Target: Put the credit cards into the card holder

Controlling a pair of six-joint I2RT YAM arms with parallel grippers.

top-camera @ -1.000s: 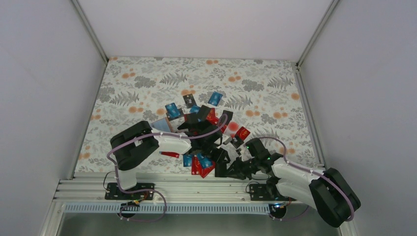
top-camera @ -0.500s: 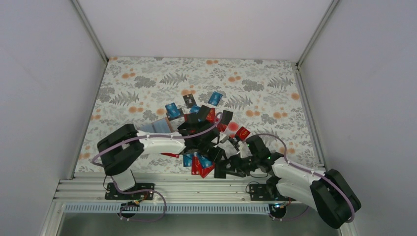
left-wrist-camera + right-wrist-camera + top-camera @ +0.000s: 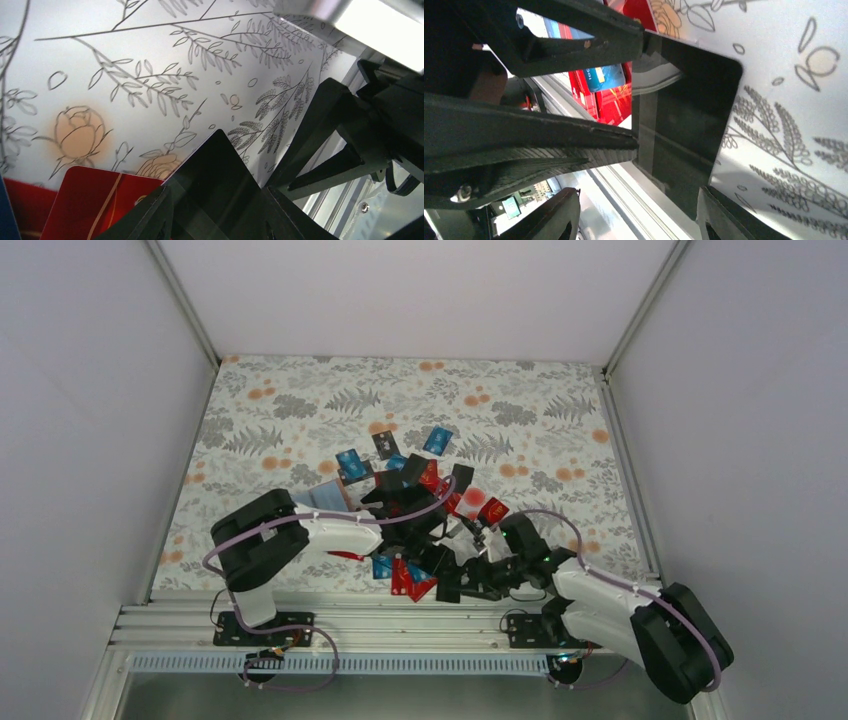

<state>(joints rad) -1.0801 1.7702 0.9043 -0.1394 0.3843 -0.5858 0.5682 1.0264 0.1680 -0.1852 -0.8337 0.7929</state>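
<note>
Cards (image 3: 349,461) lie scattered across the middle of the table (image 3: 280,400), from the centre down toward the front rail (image 3: 380,612). Blue, red and black are mixed and several overlap.

Left gripper (image 3: 216,190) is clamped on one black card (image 3: 215,170). The card spans the gap between its fingers and sticks out past the tips. A red card (image 3: 90,200) sits just beside it, lower left in the left wrist view.

Right gripper (image 3: 639,195) is open with its fingers wide apart, facing the same black card from the opposite side. The card's free end is just ahead of the gap between its fingers. Whether the right fingers touch the card cannot be told.

In the top view both grippers meet nose to nose at front-centre, near the rail, beside a small red-and-blue cluster of cards. The arms hide the middle of the scatter.
</note>
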